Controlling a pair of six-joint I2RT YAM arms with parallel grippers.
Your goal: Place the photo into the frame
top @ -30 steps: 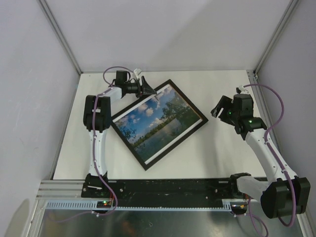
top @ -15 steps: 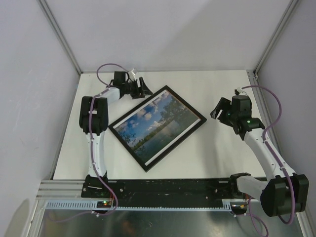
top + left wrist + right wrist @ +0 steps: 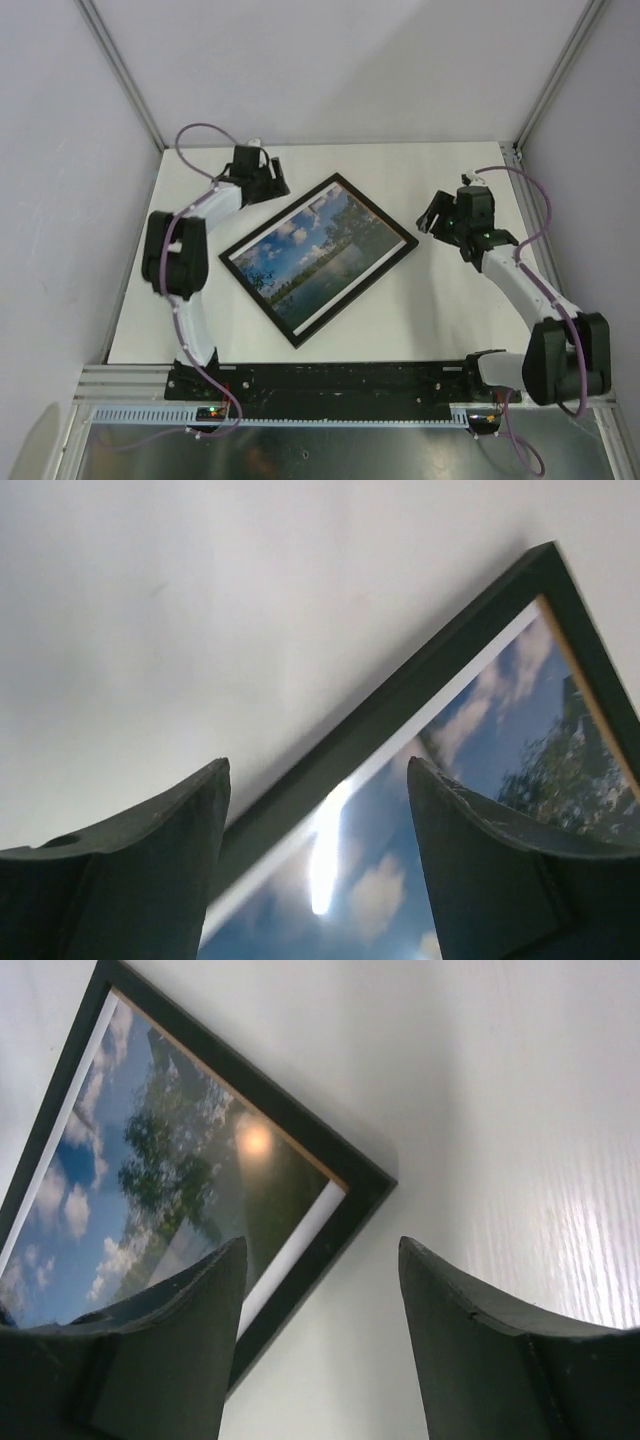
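Top external view: white tabletop (image 3: 440, 310), two arms, one picture frame lying flat on it.
Frame (image 3: 260, 297): black face up, turned on a diagonal, left of the tabletop's centre; one corner points to the far edge, one to the near edge.
Photo (image 3: 318, 255): inside the frame, picture side up. Sky, clouds, trees and water show, with a white strip along two of its sides.
Left claw (image 3: 272, 183): toward the far left corner of the tabletop, just beside the frame's far-left side. Fingers apart, nothing between them.
Left wrist view: claw (image 3: 318, 780) spread wide; frame border (image 3: 400, 700) and cloudy part of the photo (image 3: 480, 780) seen in the gap. Contact with the frame: cannot tell.
Right claw (image 3: 430, 214): just off the frame's right corner, not touching it. Fingers apart, holding nothing.
Right wrist view: claw (image 3: 320, 1250) open over bare tabletop; frame corner (image 3: 255, 1092) lies ahead of it.
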